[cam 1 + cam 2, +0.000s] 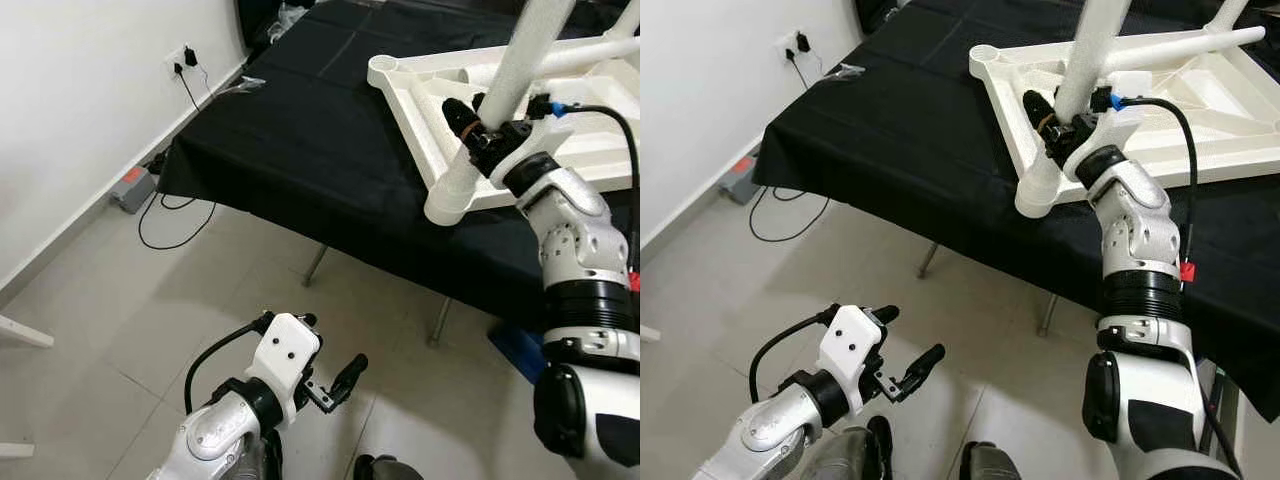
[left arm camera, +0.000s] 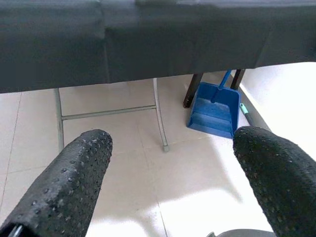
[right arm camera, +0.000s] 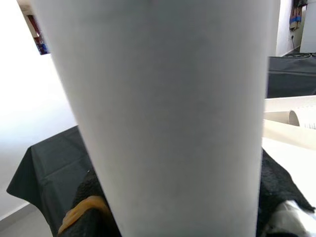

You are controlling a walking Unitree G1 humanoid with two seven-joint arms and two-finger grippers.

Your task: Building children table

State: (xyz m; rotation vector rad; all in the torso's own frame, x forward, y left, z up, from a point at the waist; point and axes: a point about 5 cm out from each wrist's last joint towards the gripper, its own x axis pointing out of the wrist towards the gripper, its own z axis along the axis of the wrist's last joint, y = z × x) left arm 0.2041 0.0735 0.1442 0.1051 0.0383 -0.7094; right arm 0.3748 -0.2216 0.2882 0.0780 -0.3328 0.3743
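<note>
A white children's tabletop (image 1: 415, 115) lies upside down on a black-clothed table (image 1: 300, 140). A thick white table leg (image 1: 497, 120) stands upright at the tabletop's near left corner, its lower end in the corner socket. My right gripper (image 1: 478, 128) is shut on this leg about a third of the way up. In the right wrist view the leg (image 3: 168, 113) stands between the black fingers (image 3: 86, 200). My left gripper (image 1: 333, 342) hangs open low over the tiled floor, in front of the table, with nothing between its fingers (image 2: 64, 182).
Another white leg (image 1: 590, 55) is in view farther back, over the tabletop. The table's metal legs (image 1: 316, 265) stand below its near edge, and a blue dustpan (image 2: 215, 111) sits beneath. A power strip (image 1: 133, 185) and cables lie by the left wall. White parts (image 1: 25, 333) rest on the floor at far left.
</note>
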